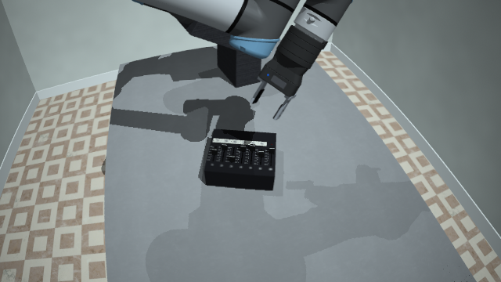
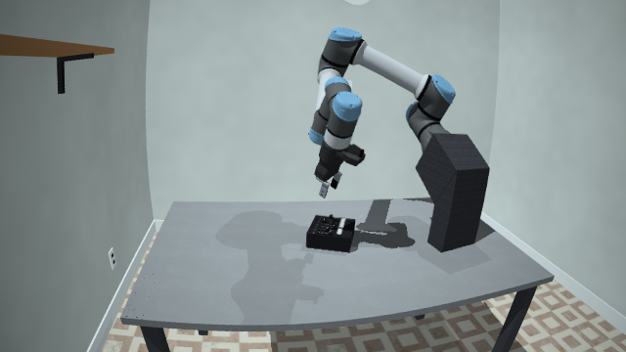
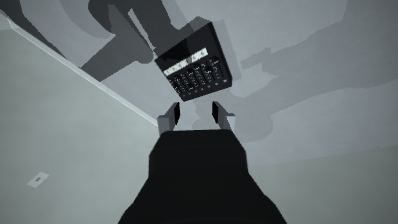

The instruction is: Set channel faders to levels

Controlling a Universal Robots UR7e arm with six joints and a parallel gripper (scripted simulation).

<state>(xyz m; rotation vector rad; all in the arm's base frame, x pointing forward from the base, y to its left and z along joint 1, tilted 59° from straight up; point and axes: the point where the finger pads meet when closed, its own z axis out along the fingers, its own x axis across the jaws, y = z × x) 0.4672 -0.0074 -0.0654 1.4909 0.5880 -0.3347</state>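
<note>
The lighting desk (image 1: pixel 239 162) (image 2: pixel 333 235) (image 3: pixel 194 68) is a small black box that stands flat on the grey table (image 1: pixel 156 219) (image 2: pixel 235 274). A white tape strip (image 1: pixel 240 142) (image 3: pixel 186 60) runs along its far edge, above a row of several small faders (image 1: pixel 239 156) (image 3: pixel 196 81). The written levels are too small to read. My gripper (image 1: pixel 267 106) (image 2: pixel 327 188) (image 3: pixel 196 108) is open and empty. It hangs well above the desk, over its far side, clear of the faders.
The arm's dark base block (image 2: pixel 455 191) (image 1: pixel 239 68) stands on the table behind the desk. The table's edges give way to a checkered floor (image 1: pixel 51 176). A wooden shelf (image 2: pixel 49 49) hangs on the left wall.
</note>
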